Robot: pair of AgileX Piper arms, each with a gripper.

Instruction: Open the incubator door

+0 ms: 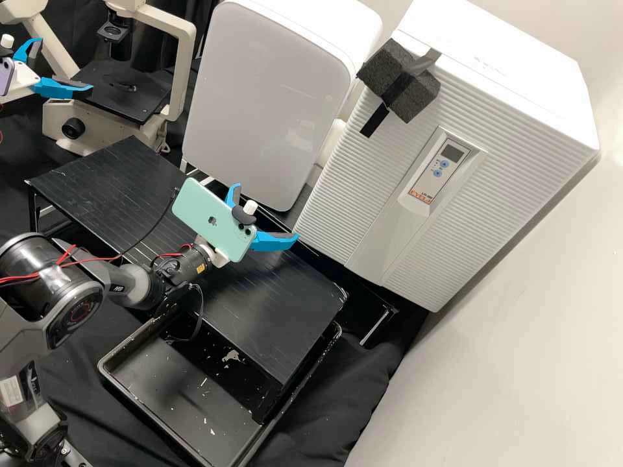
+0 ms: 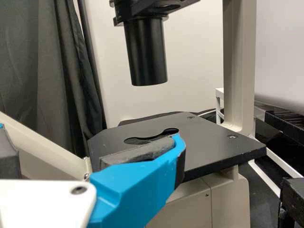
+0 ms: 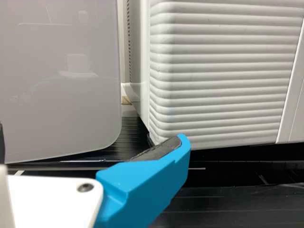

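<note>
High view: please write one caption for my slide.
Right gripper open before the closed ribbed incubator, left gripper open near a microscope.

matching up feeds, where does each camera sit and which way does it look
High view: off the arms, looking forward-down at the tray; left hand and right hand show.
Left wrist view: on that wrist, facing the microscope; own finger shows.
Right wrist view: on that wrist, facing smooth cabinet and ribbed cabinet; own finger shows.
High and right wrist views share both cabinets.
</note>
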